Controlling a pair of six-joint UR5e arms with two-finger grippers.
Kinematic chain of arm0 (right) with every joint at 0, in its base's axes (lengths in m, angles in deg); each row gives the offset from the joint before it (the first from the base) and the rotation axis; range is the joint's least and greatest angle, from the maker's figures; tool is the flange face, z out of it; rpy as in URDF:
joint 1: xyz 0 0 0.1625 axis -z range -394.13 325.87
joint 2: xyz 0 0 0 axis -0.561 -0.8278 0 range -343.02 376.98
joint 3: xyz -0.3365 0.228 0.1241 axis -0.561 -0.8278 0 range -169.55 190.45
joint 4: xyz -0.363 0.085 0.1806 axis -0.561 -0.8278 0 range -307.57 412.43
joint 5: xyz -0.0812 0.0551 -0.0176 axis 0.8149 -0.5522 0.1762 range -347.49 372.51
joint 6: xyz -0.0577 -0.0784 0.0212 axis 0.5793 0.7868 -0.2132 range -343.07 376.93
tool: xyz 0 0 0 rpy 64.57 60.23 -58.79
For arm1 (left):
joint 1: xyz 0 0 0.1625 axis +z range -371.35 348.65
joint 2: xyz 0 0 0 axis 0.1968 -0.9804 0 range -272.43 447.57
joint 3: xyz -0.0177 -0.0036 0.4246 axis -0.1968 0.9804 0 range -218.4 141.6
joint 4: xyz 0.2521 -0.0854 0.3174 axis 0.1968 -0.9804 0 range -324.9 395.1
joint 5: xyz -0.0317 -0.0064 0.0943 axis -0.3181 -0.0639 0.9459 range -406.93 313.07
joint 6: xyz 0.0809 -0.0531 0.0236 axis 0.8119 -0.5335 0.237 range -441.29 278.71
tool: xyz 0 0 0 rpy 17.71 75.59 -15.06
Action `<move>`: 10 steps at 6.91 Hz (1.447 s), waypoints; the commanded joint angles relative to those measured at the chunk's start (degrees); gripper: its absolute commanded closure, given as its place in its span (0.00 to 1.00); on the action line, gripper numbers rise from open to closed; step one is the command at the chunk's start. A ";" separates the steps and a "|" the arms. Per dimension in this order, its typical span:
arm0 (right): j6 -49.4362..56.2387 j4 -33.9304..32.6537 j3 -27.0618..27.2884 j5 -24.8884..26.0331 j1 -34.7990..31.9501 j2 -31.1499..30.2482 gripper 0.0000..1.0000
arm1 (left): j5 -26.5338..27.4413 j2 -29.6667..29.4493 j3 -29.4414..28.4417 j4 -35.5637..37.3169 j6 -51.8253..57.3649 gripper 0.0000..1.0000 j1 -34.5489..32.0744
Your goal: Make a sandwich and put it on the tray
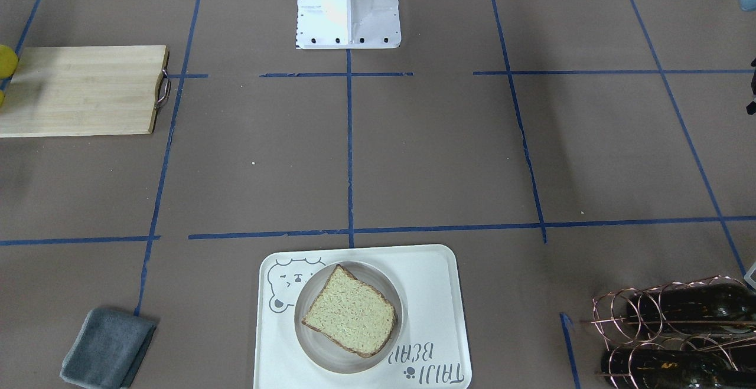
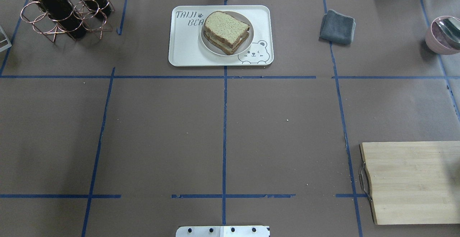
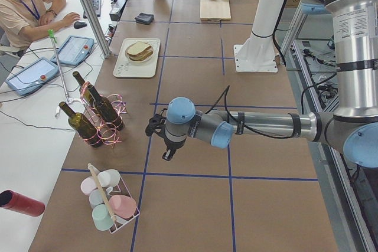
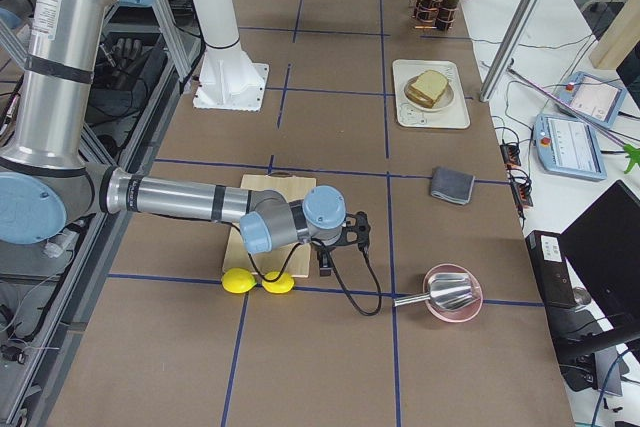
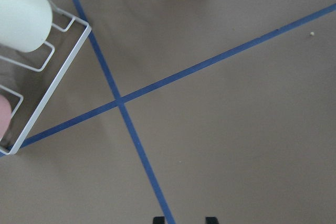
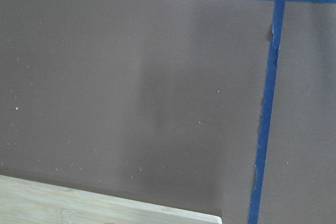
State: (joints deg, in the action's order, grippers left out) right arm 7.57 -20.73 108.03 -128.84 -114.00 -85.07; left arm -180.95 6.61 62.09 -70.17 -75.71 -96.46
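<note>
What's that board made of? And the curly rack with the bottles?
The board looks like pale wood, maybe bamboo: matte, with long straight grain strips. The rack looks like thin metal wire, shiny and copper-coloured.

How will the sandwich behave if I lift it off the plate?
The sandwich probably squashes easily: soft-looking bread slices. Its layers are only stacked, so they may slide apart. On the smooth-looking plate, a push likely skids it.
</note>
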 commanded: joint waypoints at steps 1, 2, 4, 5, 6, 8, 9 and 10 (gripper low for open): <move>17.98 -22.80 5.83 3.78 -7.01 4.13 0.00 | -0.28 -0.69 -0.56 3.40 0.84 0.32 -0.67; 23.72 -28.39 8.99 5.46 -10.97 3.71 0.00 | -3.24 0.09 0.39 3.67 0.76 0.24 -0.85; 23.87 -28.71 11.40 9.68 -10.92 1.16 0.00 | -3.71 -0.77 0.75 5.67 0.67 0.23 -1.82; 23.69 -28.71 11.49 9.95 -10.83 0.81 0.00 | -3.79 0.09 1.02 5.95 0.76 0.00 -1.90; 23.17 -28.62 11.40 9.78 -10.74 0.45 0.00 | -3.80 0.80 1.98 6.04 0.76 0.00 -2.17; 22.81 -28.27 10.53 9.52 -10.74 0.45 0.00 | -3.27 0.63 9.85 16.07 1.45 0.00 -2.26; 22.81 -28.18 10.78 8.91 -10.83 0.28 0.00 | -2.83 1.67 9.63 17.19 6.51 0.00 -2.52; 22.81 -28.18 10.44 8.99 -10.74 0.28 0.00 | -2.74 1.68 8.94 17.12 10.21 0.00 -2.52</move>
State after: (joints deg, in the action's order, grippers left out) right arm 30.41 -48.97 118.74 -119.71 -124.77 -84.74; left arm -183.95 8.01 71.00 -54.25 -69.97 -98.88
